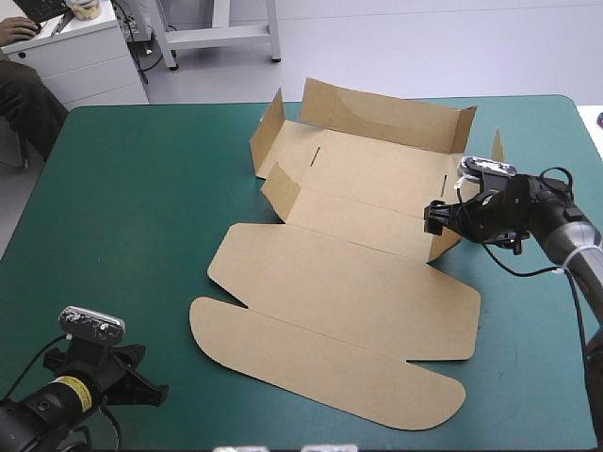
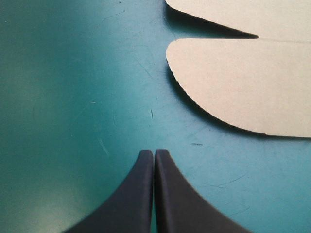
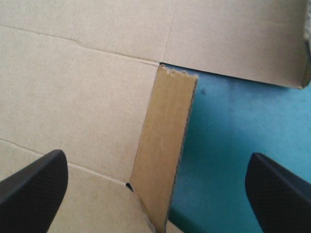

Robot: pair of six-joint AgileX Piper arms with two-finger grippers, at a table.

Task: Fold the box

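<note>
teal-green cover (image 1: 122,226) carries the brown box (image 1: 349,282) mid-table, far walls raised, near panels flat. the right gripper (image 3: 155,170), jaws wide apart, has the box's upright right flap (image 3: 165,160) between them; i judge it should close squarely on that flap before tucking it inward. the left wrist view shows the left gripper (image 2: 154,154) closed on nothing, near the box's rounded corner.
</note>
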